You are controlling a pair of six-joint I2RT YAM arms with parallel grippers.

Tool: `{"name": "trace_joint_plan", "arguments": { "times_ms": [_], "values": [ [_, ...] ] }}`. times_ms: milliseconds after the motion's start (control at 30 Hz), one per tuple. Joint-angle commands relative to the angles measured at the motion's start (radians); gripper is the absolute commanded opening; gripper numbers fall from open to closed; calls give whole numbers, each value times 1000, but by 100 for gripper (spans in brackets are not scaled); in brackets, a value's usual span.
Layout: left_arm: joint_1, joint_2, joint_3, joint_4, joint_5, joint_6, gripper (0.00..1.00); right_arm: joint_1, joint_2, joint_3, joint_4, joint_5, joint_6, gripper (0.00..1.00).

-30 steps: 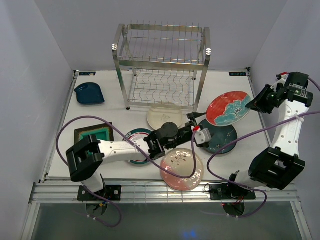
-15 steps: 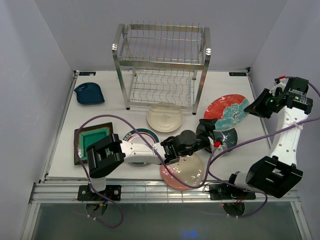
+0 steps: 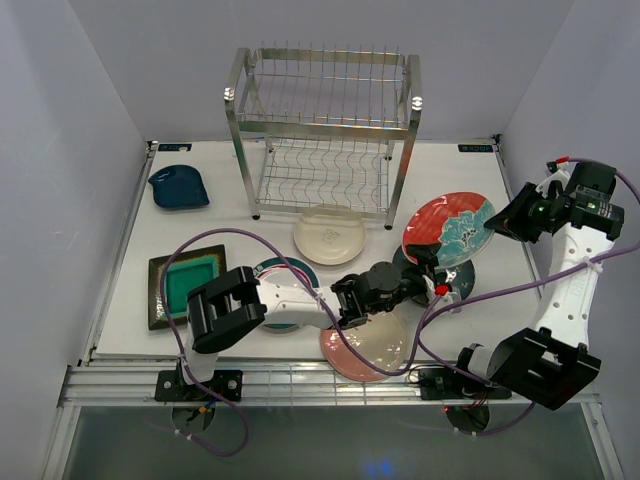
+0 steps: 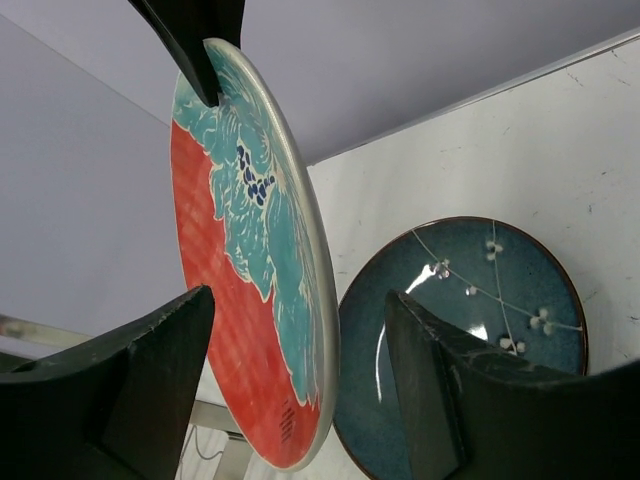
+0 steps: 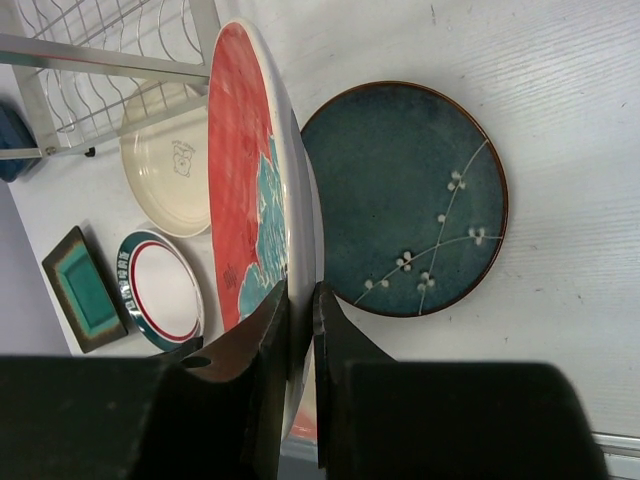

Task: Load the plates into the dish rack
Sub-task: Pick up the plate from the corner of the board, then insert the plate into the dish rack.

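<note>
The right tool (image 5: 300,292) is clamped tight on the rim of the red-teal patterned plate (image 3: 450,225), holding it tipped up on edge over the dark teal plate (image 5: 405,200), which lies flat on the table (image 3: 120,230). Can't tell if the two plates touch. The left tool (image 4: 298,300) is spread wide, with the tilted plate's lower part between its fingers (image 4: 150,380). Neither finger is touching it, as far as I can see. The dish rack (image 3: 325,130) stands at the back of the table. The cream plate (image 3: 328,235) sits just in front of it, and the pink speckled plate (image 3: 365,345) is at the near edge, partly under the left arm.
</note>
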Motion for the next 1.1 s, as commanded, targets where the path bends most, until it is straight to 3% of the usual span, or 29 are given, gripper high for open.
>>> {"name": "trace_joint_plan", "arguments": {
  "times_ms": [0, 500, 567, 700, 833, 900, 1067],
  "values": [
    [-19, 15, 44, -33, -36, 26, 75, -5, -54, 13, 51, -132, 43, 8],
    [-50, 76, 87, -31, -99, 85, 44, -5, -63, -19, 60, -134, 40, 8],
    [-50, 77, 90, -31, -109, 85, 35, -5, -65, -24, 60, -134, 42, 8],
    [-51, 94, 110, -22, -155, 89, 1, -5, -63, -27, 58, -137, 40, 8],
    [-54, 105, 107, 8, -171, 103, 0, -5, -60, -36, 58, -142, 42, 8],
    [-57, 107, 98, 30, -184, 111, 0, -5, -57, -47, 60, -142, 45, 13],
    [-59, 101, 50, 183, -215, 147, 0, -5, -45, -59, 69, -140, 46, 39]
  ]
}}
